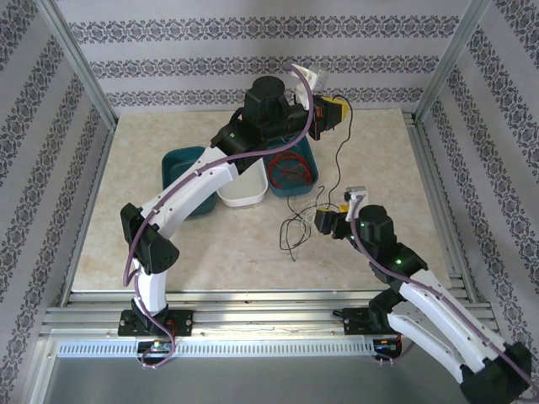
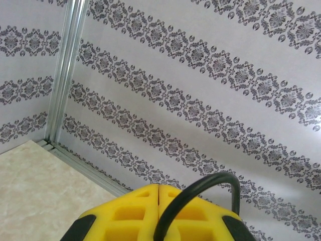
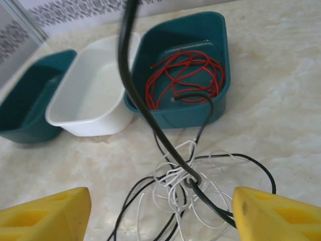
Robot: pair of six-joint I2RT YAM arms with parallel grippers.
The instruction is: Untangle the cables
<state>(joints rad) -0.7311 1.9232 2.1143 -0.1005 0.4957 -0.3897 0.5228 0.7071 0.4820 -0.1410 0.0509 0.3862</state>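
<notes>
A tangle of thin white and black cables [image 3: 190, 175] lies on the table in front of the bins, also seen from above as the tangle [image 1: 301, 220]. One black cable [image 3: 131, 75] rises slack out of the knot toward the back. My left gripper [image 2: 159, 187] is lifted near the back wall, shut on that black cable [image 2: 200, 188], which loops over its yellow fingers. In the top view the left gripper [image 1: 337, 114] holds the cable [image 1: 341, 156] hanging down to the tangle. My right gripper [image 3: 160, 208] hovers low over the knot, open, a finger on either side. Red cables [image 3: 185, 75] lie coiled in a teal bin [image 3: 220, 35].
Three bins stand in a row behind the tangle: a teal bin [image 1: 181, 172], a white bin [image 1: 244, 192] and the teal bin with the red cables [image 1: 307, 156]. Patterned walls and a metal frame [image 1: 438, 160] enclose the table.
</notes>
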